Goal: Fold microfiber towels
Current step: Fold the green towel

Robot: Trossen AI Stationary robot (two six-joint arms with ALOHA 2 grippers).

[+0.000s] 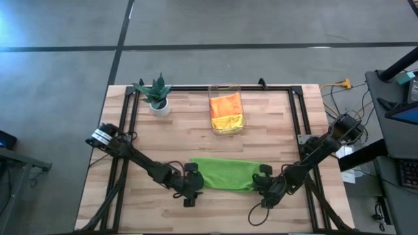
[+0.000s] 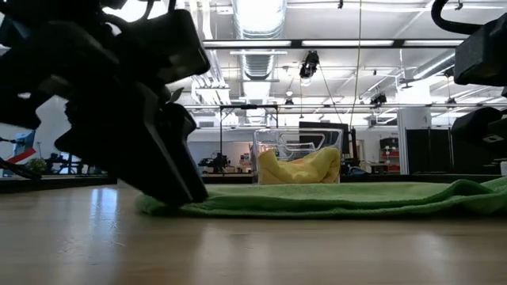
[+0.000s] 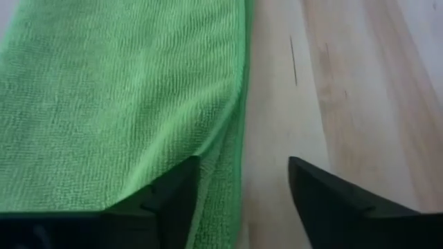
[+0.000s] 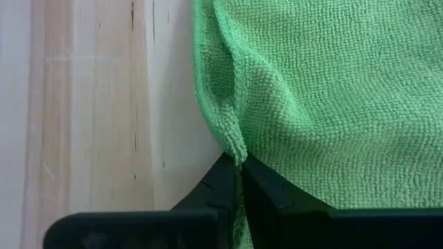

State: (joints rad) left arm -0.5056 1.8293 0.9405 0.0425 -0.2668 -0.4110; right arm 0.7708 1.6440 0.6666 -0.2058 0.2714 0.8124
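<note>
A lime green microfiber towel (image 1: 225,174) lies folded into a long strip on the wooden table, near the front middle. My left gripper (image 3: 242,160) is open at the strip's left end, with the towel's hemmed edge (image 3: 239,104) running between its fingers. At the strip's right end my right gripper (image 4: 239,160) is shut on the towel. An orange and a yellow towel sit bunched in a clear bin (image 1: 226,111) at the far middle. My left gripper has one finger (image 3: 173,200) over the towel's layered edge and the other (image 3: 325,200) over bare wood; whether the finger touches the cloth cannot be told. My right gripper pinches a puckered bit of the towel's right-end edge (image 4: 235,142) between its two fingers. They slant down from the table's right and near side. The cloth rises in a small ridge at the fingers, and the rest lies flat on the table.
A small potted plant (image 1: 157,94) stands at the far left. A black frame (image 1: 215,88) runs along the table's far edge and down both sides. Bare wood shows between the towel and the bin, and in front of the towel.
</note>
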